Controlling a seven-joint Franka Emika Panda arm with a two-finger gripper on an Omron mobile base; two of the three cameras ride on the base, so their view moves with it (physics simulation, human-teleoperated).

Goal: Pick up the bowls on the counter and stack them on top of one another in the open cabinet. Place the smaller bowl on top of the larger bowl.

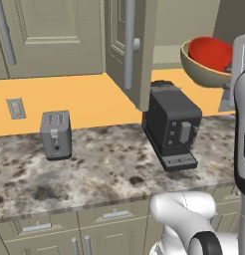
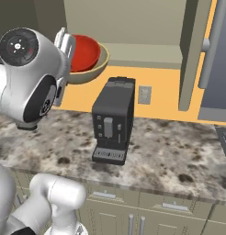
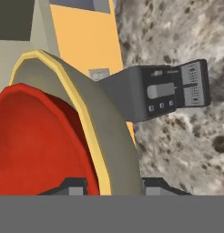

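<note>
Two round bowls hang nested in the air before the open cabinet (image 1: pixel 167 50), above the mottled stone desk (image 1: pixel 109 164): the glossy red smaller bowl (image 1: pixel 210 52) sits inside the wide, matte tan larger bowl (image 1: pixel 196 69). The tool (image 3: pixel 111 185) pinches both rims together, one finger on each side. A boxy dark coffee machine (image 1: pixel 172 124) and a grey toaster (image 1: pixel 56 134) stand below.

No readable text, label or number on anything here.
</note>
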